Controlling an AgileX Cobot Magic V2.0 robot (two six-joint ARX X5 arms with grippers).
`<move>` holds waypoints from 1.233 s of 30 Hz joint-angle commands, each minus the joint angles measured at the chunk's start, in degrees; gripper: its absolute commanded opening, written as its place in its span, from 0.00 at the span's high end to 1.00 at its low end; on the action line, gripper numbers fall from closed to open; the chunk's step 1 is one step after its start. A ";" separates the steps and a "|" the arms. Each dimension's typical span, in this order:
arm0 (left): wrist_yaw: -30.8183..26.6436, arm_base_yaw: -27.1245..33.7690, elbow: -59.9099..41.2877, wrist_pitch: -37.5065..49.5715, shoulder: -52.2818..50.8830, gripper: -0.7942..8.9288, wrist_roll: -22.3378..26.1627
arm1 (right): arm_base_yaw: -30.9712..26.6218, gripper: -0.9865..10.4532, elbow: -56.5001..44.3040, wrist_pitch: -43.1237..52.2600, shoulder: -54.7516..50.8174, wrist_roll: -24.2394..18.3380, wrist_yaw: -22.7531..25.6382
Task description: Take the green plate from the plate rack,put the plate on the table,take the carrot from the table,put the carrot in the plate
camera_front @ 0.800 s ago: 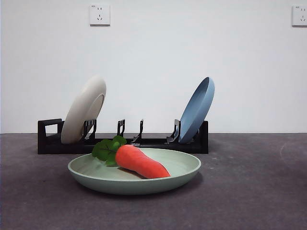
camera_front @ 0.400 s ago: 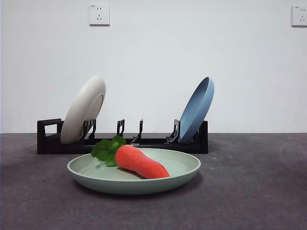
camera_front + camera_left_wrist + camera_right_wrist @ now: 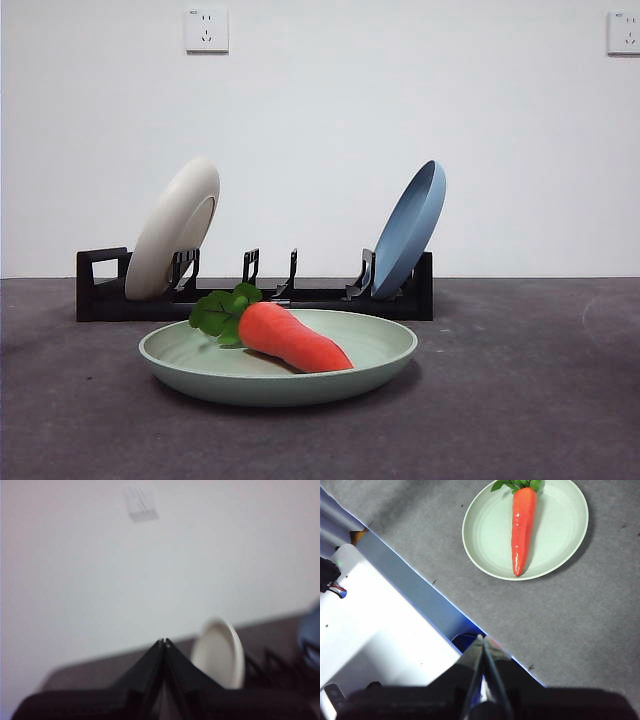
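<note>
the carrot [image 3: 293,337] lies on its side inside the green plate [image 3: 180,352], leaves toward the plate rack [image 3: 104,296] and tip toward the near rim; the plate sits flat on the table [image 3: 520,400], just in front of the rack and apart from it. in the rack, a cream-white plate [image 3: 176,228] leans at the handle end and a blue plate [image 3: 410,229] leans at the other end, with bare slots between them. both placements appear complete, so the step in hand is judged to be retreat and park. the right gripper [image 3: 483,639] is high above the table, well clear of the green plate [image 3: 560,535] and the carrot [image 3: 522,527], its jaws pressed together on nothing. the left gripper [image 3: 164,642] is raised facing the wall, its jaws likewise closed and empty, with the cream-white plate [image 3: 218,653] beyond its tips. to finish well: keep both arms clear of the rack plates, which lean loosely and would tip under a light knock; avoid any descent over the green plate; leave the carrot undisturbed, since it could roll against the shallow rim.
</note>
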 commanded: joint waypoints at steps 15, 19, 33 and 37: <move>4.02 2.23 -21.24 -3.02 -14.56 0.92 0.20 | 0.09 0.91 -0.24 0.13 -0.15 0.09 0.15; 3.89 2.25 -23.32 -3.32 -15.28 0.92 -0.90 | 0.09 0.91 -0.24 0.13 -0.20 0.09 0.15; 3.91 2.25 -24.02 -8.92 -16.46 0.92 -4.07 | 0.09 0.91 -0.24 0.13 -0.20 0.09 0.17; 3.93 2.23 -24.02 -8.90 -16.46 0.92 -4.07 | 0.09 0.91 -0.24 0.13 -0.20 0.09 0.15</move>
